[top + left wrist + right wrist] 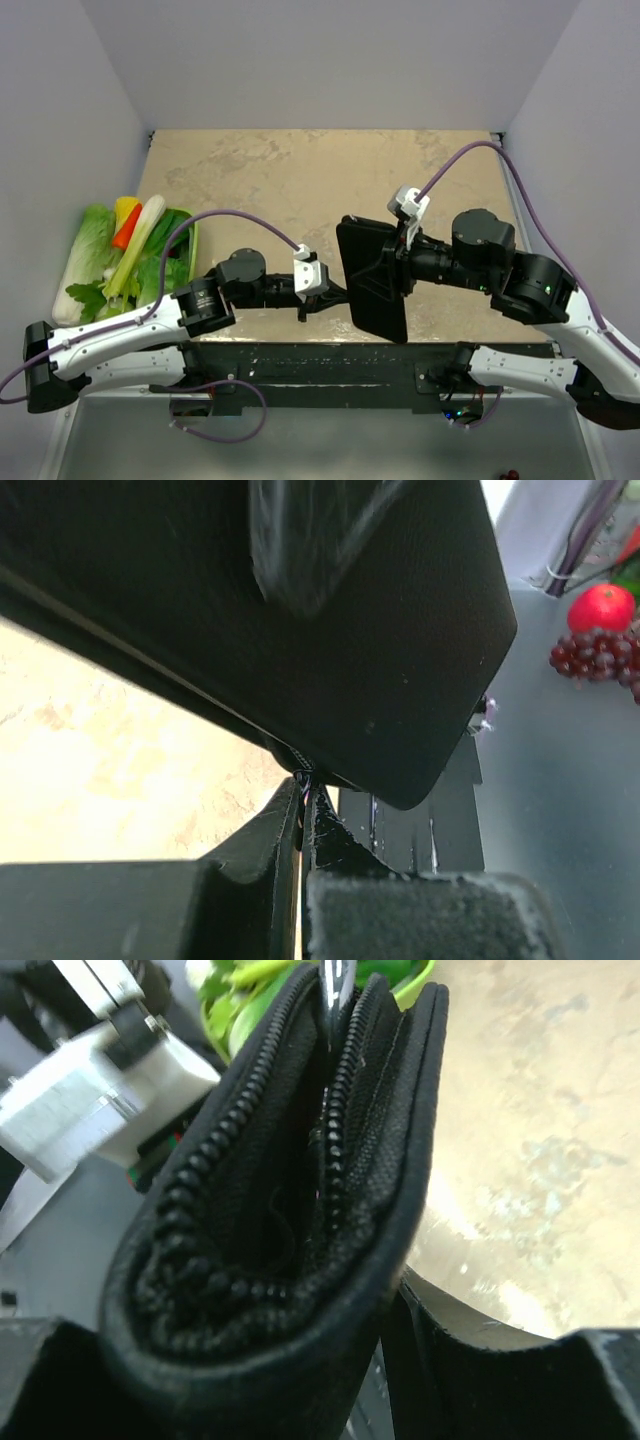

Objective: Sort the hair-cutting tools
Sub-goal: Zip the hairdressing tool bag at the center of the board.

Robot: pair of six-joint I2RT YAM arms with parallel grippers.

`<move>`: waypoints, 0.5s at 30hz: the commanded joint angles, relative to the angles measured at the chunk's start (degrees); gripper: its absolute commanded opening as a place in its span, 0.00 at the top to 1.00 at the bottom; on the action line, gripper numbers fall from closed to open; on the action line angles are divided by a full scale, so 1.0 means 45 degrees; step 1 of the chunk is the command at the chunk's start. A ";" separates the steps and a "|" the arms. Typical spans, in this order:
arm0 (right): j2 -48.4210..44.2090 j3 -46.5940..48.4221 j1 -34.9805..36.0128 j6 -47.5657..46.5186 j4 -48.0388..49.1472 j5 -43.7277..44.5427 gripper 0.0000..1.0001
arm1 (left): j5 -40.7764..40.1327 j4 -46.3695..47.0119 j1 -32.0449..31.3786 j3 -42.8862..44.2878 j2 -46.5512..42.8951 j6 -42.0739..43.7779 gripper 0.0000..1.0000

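A: Where is the case?

B: In the top view it sits just to the 3 o'clock side of centre, between the two arms. It stands on edge above the tan table.

A: Which arm has it?

B: The right gripper comes in from 3 o'clock. Its fingers are clamped on the folded black fabric, one on each side. The right wrist camera looks along the zipper, and the two rows of teeth stand apart there.

A: And the left gripper?

B: It reaches in from 9 o'clock to the case's near left edge. In its own camera the fingers are pressed together, with the tips right against the rim of the case. I cannot tell whether anything thin is pinched between them.

A: And the scissors and combs?

B: I cannot tell where they are. The inside of the case is too dark to make out.

A: Anything else around?

B: At 9 o'clock on the table there is a green basket holding lettuce and other vegetables. In the left wrist view, at 2 o'clock, a red fruit lies just beside dark grapes.
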 commanded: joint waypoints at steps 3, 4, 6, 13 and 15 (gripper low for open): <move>-0.0881 -0.0084 0.0022 0.0167 -0.1273 -0.2013 1.00 | -0.0599 -0.0496 -0.0605 0.1568 -0.0134 0.1613 1.00; -0.1000 -0.0337 0.0041 0.0206 -0.1428 -0.2072 1.00 | -0.0968 -0.0942 -0.0683 0.1706 -0.0096 0.1788 1.00; -0.1409 -0.0670 0.0041 0.0303 -0.1449 -0.2344 1.00 | -0.1380 -0.1238 -0.0878 0.2018 -0.0076 0.1926 1.00; -0.2289 -0.2542 0.0041 0.0226 -0.1897 -0.3536 1.00 | -0.2571 -0.2021 -0.1250 0.2937 0.0315 0.2765 1.00; -0.2445 -0.3167 0.0041 0.0070 -0.1956 -0.3964 1.00 | -0.2534 -0.2118 -0.1270 0.3112 0.0412 0.2883 1.00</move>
